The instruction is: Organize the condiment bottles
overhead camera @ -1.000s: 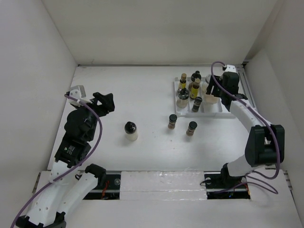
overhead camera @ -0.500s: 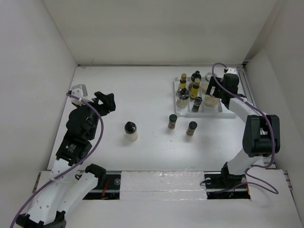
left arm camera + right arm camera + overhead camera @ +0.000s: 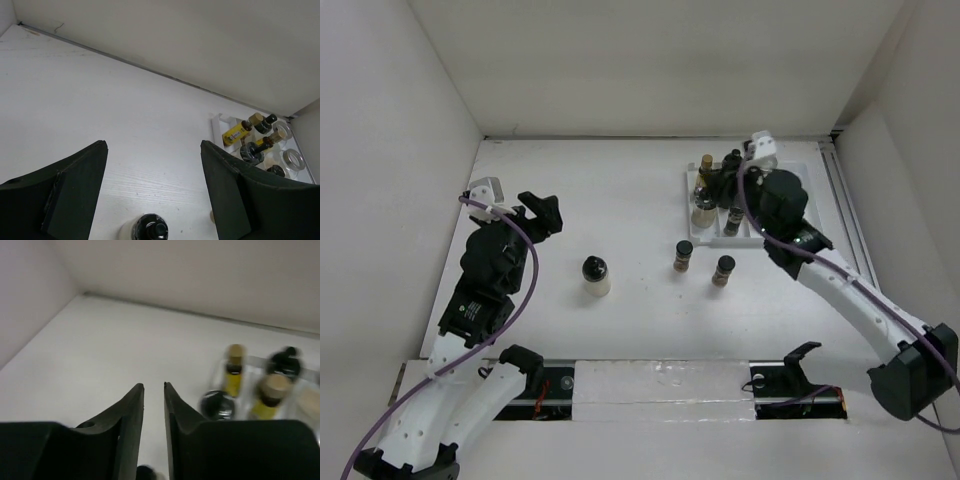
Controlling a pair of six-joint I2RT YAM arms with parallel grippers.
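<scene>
A pale jar with a black cap (image 3: 596,277) stands alone on the table, and shows at the bottom of the left wrist view (image 3: 150,230). Two brown spice jars (image 3: 684,256) (image 3: 724,270) stand in front of the white tray (image 3: 750,240). In the tray are slim yellow-oil bottles (image 3: 706,166) (image 3: 234,367) and several other jars (image 3: 255,150). My left gripper (image 3: 545,212) (image 3: 152,144) is open and empty, left of and behind the pale jar. My right gripper (image 3: 728,178) (image 3: 154,386) hangs over the tray, its jaws almost together and empty.
White walls close the table at the back and both sides. A silver-lidded jar (image 3: 294,159) sits in the tray's right part. A rail (image 3: 840,190) runs beside the tray on the right.
My right arm has swung from the tray's far right corner to the left and nearer, and now hangs over the tray's middle. The left arm has barely moved.
</scene>
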